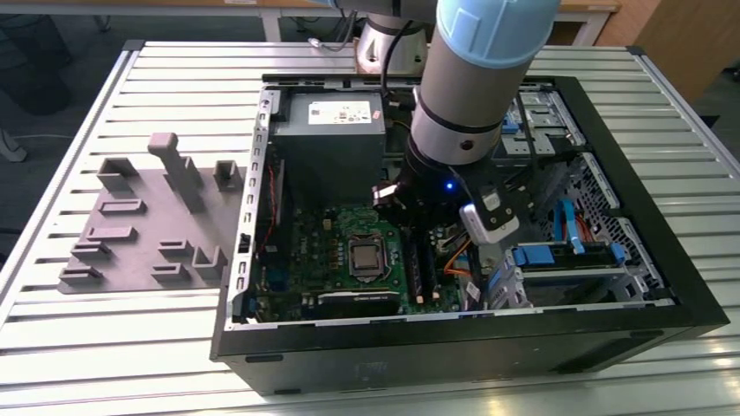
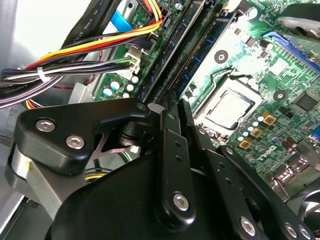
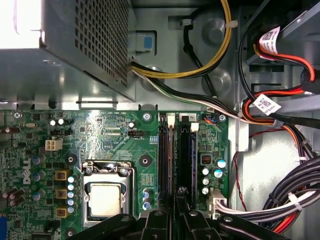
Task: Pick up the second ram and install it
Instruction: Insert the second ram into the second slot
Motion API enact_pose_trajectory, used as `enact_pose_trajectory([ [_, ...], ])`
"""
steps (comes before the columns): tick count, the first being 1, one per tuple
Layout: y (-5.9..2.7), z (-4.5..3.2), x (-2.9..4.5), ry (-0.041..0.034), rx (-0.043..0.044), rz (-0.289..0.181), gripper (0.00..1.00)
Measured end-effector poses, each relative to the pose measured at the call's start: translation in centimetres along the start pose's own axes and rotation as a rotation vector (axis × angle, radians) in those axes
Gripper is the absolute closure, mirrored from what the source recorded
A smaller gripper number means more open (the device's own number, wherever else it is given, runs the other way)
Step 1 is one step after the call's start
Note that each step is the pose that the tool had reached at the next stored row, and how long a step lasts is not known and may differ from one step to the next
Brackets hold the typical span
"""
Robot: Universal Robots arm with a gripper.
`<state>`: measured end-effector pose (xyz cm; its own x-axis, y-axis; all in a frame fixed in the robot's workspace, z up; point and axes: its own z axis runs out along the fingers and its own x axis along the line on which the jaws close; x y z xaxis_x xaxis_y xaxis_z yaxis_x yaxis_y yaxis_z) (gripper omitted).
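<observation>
The gripper (image 3: pixel 175 212) hangs over the memory slots (image 3: pixel 177 155); jaws near-shut on the second ram (image 3: pixel 176 192); press squarely.

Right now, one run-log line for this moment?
gripper: over motherboard memory slots | fingers: close together | second ram: cannot tell if seated | fixture blocks: outside case

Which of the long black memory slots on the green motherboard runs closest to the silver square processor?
The outermost long black slot beside the silver square processor; the others lie beyond it, towards the bundled cables.
</observation>
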<state>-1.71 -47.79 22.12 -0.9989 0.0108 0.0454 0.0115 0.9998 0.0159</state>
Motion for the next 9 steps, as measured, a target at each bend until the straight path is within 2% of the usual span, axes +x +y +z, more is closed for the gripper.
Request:
enact_pose_trajectory([
  [9,-0.01,0.41,-0.02,0.0,0.0003,0.0,0.8],
])
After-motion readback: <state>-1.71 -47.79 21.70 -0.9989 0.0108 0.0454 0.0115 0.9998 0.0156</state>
